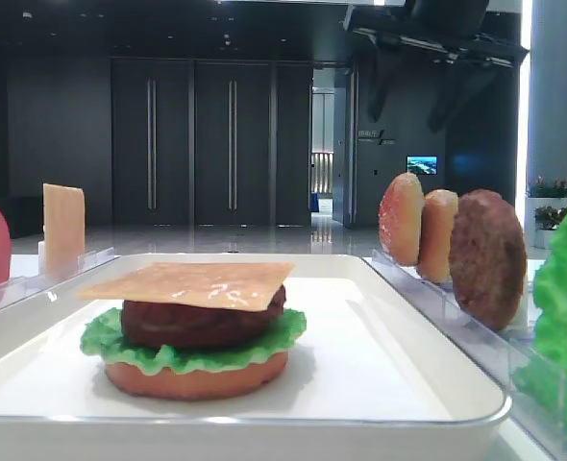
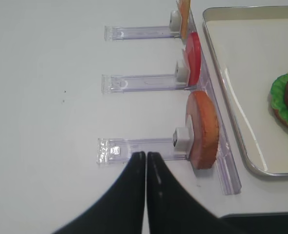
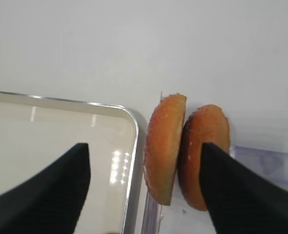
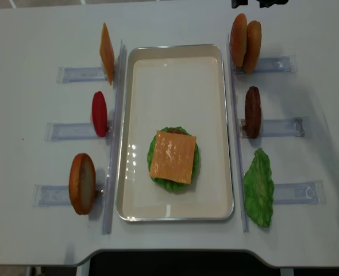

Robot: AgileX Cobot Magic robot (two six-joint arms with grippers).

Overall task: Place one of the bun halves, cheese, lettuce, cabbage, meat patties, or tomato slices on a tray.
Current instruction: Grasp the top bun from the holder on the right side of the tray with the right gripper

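The white tray (image 4: 175, 80) holds a stack of bun base, lettuce (image 4: 155, 172), meat patty (image 1: 202, 322) and a cheese slice (image 4: 173, 156) on top. At its far right corner stands the speckled bun half (image 4: 238, 40) on edge in a clear holder, with a paler half (image 4: 252, 46) against it. My right gripper (image 3: 144, 151) hovers open above the pair. Its left finger is over the tray's corner (image 3: 129, 122) and its right finger is in front of the paler half (image 3: 205, 146); the speckled bun half (image 3: 163, 146) shows between them, untouched. My left gripper (image 2: 145, 154) is shut and empty over the table, by the nearest left holder.
Right of the tray stand a spare patty (image 4: 252, 112) and a lettuce leaf (image 4: 258, 187) in holders. To its left are a cheese slice (image 4: 106, 49), a tomato slice (image 4: 99, 114) and another bun piece (image 4: 82, 183). Clear plastic rails (image 4: 114, 132) run along both long sides.
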